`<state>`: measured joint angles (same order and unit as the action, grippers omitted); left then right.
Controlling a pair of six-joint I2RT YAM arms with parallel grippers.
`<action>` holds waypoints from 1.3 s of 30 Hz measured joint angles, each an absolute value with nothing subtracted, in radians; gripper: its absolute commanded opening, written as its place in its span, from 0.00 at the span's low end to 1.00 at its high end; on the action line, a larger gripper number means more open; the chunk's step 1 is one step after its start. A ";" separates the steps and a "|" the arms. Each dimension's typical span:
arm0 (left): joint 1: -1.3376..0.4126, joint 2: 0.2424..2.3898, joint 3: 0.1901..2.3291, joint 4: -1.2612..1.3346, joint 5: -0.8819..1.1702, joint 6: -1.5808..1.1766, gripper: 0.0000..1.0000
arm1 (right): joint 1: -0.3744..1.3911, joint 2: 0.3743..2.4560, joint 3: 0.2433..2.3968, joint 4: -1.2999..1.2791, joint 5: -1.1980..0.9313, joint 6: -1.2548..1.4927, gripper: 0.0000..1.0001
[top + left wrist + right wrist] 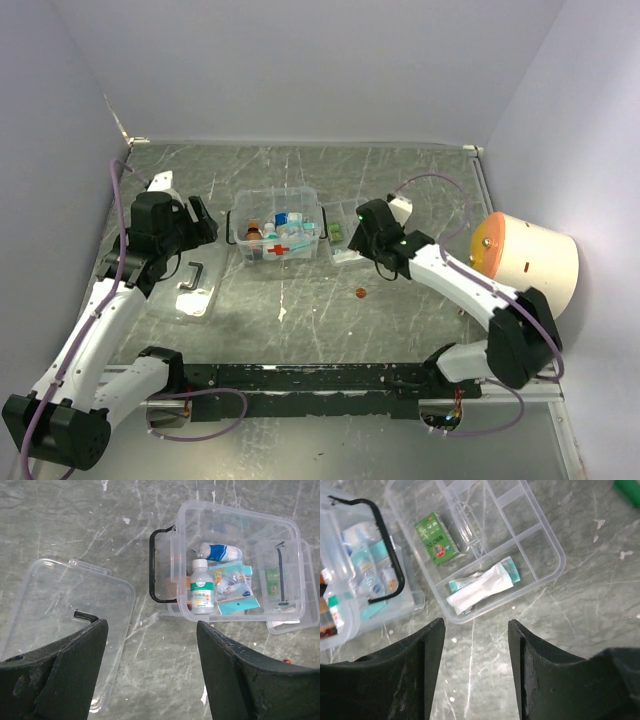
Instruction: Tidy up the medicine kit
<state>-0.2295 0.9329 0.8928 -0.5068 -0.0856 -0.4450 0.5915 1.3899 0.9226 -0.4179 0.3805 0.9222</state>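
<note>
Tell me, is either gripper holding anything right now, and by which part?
Nothing is held. The left gripper is open near the lid; the right gripper is open near the tray.

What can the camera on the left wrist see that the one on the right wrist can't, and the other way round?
Only the left wrist view shows the flat clear lid, left of the medicine kit. Only the right wrist view looks straight down into the tray, with a green box and a white packet in its compartments. Both show the kit with a black handle, and at least part of the tray.
</note>
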 measured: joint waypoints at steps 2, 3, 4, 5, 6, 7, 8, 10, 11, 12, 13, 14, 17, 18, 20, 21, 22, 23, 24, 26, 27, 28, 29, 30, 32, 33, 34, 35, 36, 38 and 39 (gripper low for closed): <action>-0.220 0.930 0.893 -0.509 -0.102 -0.446 0.82 | 0.596 1.328 0.907 -0.426 0.374 0.870 0.52; -0.217 0.928 0.893 -0.511 -0.106 -0.446 0.82 | 0.597 1.298 0.894 -0.428 0.369 0.846 0.53; -0.216 0.926 0.893 -0.511 -0.110 -0.447 0.82 | 0.602 1.267 0.876 -0.429 0.366 0.822 0.53; -0.212 0.923 0.893 -0.512 -0.113 -0.449 0.82 | 0.605 1.249 0.860 -0.426 0.364 0.805 0.53; -0.210 0.920 0.893 -0.512 -0.116 -0.450 0.82 | 0.611 1.230 0.839 -0.424 0.358 0.788 0.54; -0.208 0.917 0.893 -0.513 -0.120 -0.450 0.82 | 0.617 1.218 0.820 -0.425 0.351 0.775 0.54; -0.206 0.913 0.893 -0.513 -0.122 -0.451 0.82 | 0.622 1.216 0.804 -0.431 0.345 0.765 0.53; -0.204 0.908 0.893 -0.512 -0.127 -0.453 0.82 | 0.625 1.226 0.782 -0.436 0.327 0.752 0.52; -0.203 0.907 0.893 -0.512 -0.128 -0.453 0.82 | 0.625 1.239 0.769 -0.439 0.314 0.746 0.51; -0.203 0.905 0.893 -0.512 -0.128 -0.453 0.82 | 0.625 1.250 0.761 -0.439 0.305 0.742 0.51; -0.202 0.905 0.893 -0.512 -0.129 -0.453 0.82 | 0.625 1.267 0.755 -0.442 0.295 0.740 0.50; -0.201 0.905 0.893 -0.512 -0.129 -0.453 0.82 | 0.625 1.285 0.752 -0.443 0.286 0.738 0.49; -0.198 0.905 0.893 -0.512 -0.129 -0.453 0.82 | 0.625 1.343 0.749 -0.444 0.259 0.726 0.49; -0.198 0.905 0.893 -0.512 -0.129 -0.453 0.82 | 0.625 1.360 0.749 -0.442 0.248 0.720 0.49; -0.197 0.906 0.893 -0.512 -0.129 -0.453 0.82 | 0.625 1.397 0.750 -0.434 0.220 0.706 0.48; -0.197 0.906 0.893 -0.512 -0.129 -0.453 0.82 | 0.625 1.413 0.751 -0.431 0.209 0.701 0.49; -0.197 0.906 0.893 -0.512 -0.129 -0.453 0.82 | 0.626 1.433 0.752 -0.430 0.196 0.695 0.49; -0.197 0.906 0.893 -0.512 -0.129 -0.453 0.82 | 0.627 1.456 0.756 -0.432 0.184 0.690 0.49; -0.197 0.907 0.893 -0.512 -0.129 -0.453 0.82 | 0.629 1.471 0.759 -0.432 0.179 0.687 0.48; -0.197 0.908 0.893 -0.512 -0.128 -0.453 0.82 | 0.631 1.496 0.768 -0.435 0.170 0.680 0.47; -0.197 0.910 0.893 -0.512 -0.128 -0.453 0.82 | 0.631 1.504 0.776 -0.437 0.168 0.676 0.46; -0.197 0.911 0.893 -0.512 -0.128 -0.453 0.82 | 0.631 1.507 0.780 -0.437 0.165 0.673 0.45; -0.197 0.912 0.893 -0.512 -0.128 -0.453 0.82 | 0.633 1.511 0.784 -0.439 0.164 0.671 0.43; -0.197 0.913 0.893 -0.512 -0.128 -0.453 0.82 | 0.634 1.516 0.786 -0.439 0.163 0.670 0.41; -0.197 0.914 0.893 -0.511 -0.128 -0.453 0.83 | 0.635 1.527 0.797 -0.447 0.164 0.669 0.38; -0.197 0.915 0.893 -0.511 -0.127 -0.453 0.82 | 0.636 1.535 0.804 -0.455 0.165 0.670 0.38; -0.197 0.915 0.893 -0.511 -0.127 -0.453 0.82 | 0.638 1.542 0.812 -0.463 0.170 0.672 0.37; -0.197 0.915 0.893 -0.511 -0.127 -0.453 0.82 | 0.640 1.551 0.822 -0.475 0.176 0.673 0.37; -0.197 0.915 0.893 -0.511 -0.127 -0.453 0.82 | 0.643 1.563 0.835 -0.488 0.186 0.675 0.37; -0.197 0.915 0.893 -0.511 -0.127 -0.453 0.82 | 0.653 1.577 0.851 -0.508 0.204 0.678 0.37; -0.197 0.915 0.893 -0.511 -0.127 -0.453 0.82 | 0.657 1.586 0.860 -0.519 0.216 0.680 0.37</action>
